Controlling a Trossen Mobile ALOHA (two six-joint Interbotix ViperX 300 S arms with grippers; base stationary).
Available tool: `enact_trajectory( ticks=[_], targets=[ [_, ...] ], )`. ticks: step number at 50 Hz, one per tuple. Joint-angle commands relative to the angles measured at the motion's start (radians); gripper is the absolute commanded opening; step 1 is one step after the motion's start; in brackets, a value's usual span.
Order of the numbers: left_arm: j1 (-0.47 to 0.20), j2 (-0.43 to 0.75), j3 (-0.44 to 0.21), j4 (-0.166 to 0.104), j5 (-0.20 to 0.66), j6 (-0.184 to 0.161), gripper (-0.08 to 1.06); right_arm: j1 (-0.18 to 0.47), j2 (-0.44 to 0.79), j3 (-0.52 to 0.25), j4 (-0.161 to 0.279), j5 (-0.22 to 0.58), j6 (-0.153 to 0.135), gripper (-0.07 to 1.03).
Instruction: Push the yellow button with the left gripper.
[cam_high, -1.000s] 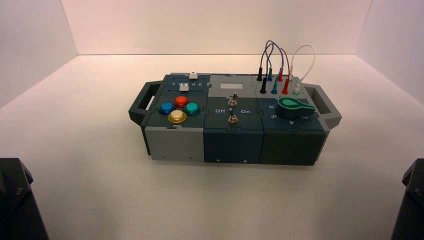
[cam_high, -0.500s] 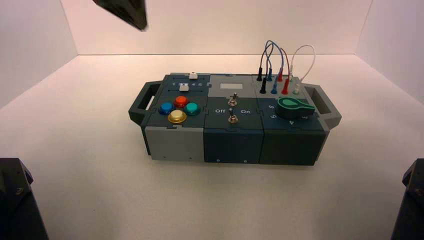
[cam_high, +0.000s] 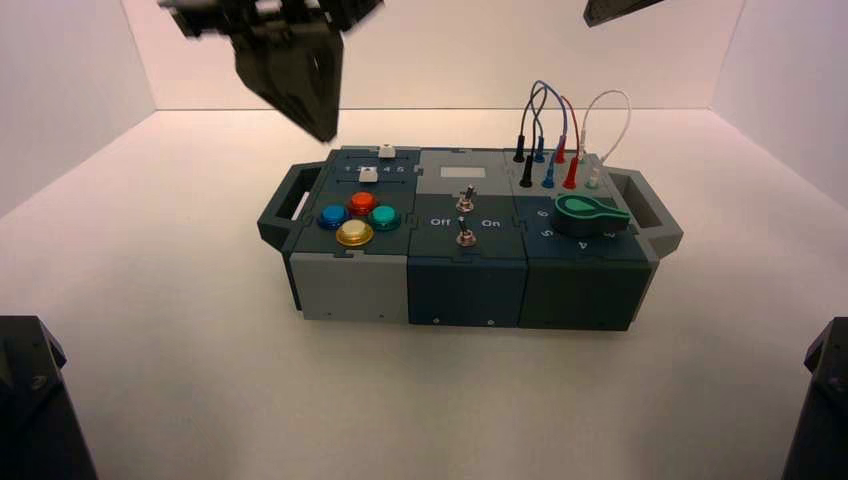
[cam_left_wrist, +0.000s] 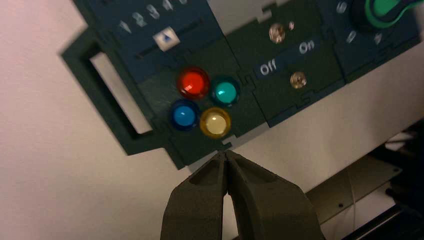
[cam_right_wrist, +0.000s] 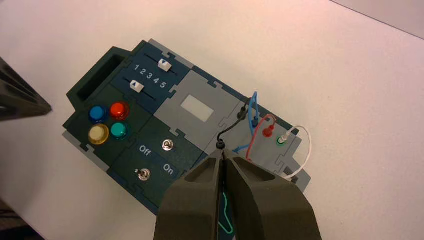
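The left gripper (cam_left_wrist: 225, 154) has its two fingers brought together into one narrow tip, with nothing between them; it hangs in the air above the box's left end, apart from the buttons. The step in hand looks to be the approach, and that closed tip should serve well as a blunt prodder. The yellow button (cam_left_wrist: 215, 123) sits at the near point of the cluster of four on the box's left part, its pale domed cap ringed in amber. Its neighbours crowd it: the blue button (cam_left_wrist: 184, 115) just beside it, the teal button (cam_left_wrist: 225, 92) on the other side, the red button (cam_left_wrist: 193, 83) farther back. I would bring the tip over the middle of the yellow cap first, then lower it straight down and press gently until the cap gives; coming in slantwise could catch blue or teal, or slide off the dome. Lifting straight up afterwards would be safest. The right gripper (cam_right_wrist: 223, 151), also closed and empty, hangs over the box's right part near the wires (cam_high: 545, 110) and seems to be waiting. Compared with half a second ago, the left arm reaches lower and farther in over the high view, and the right arm's tip has newly come in at the top; the box (cam_high: 466, 290) has not shifted.
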Motion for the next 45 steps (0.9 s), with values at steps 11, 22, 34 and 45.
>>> enact_trajectory(
  ticks=[11,22,34,45],
  targets=[
    [-0.017,0.107,-0.009,-0.012,-0.081,-0.008,-0.03,0.005,-0.005,-0.017,0.003,-0.005,-0.005,-0.02],
    [-0.017,0.144,-0.008,-0.012,-0.121,-0.008,-0.03,0.005,-0.005,-0.014,0.003,-0.005,-0.006,-0.02],
    [-0.017,0.204,-0.017,-0.012,-0.147,-0.002,-0.03,0.005,-0.005,-0.014,0.003,-0.006,-0.006,-0.02],
    [-0.015,0.222,-0.029,-0.012,-0.147,0.0,-0.03,0.005,-0.006,-0.014,0.005,-0.006,-0.006,-0.02]
  ],
)
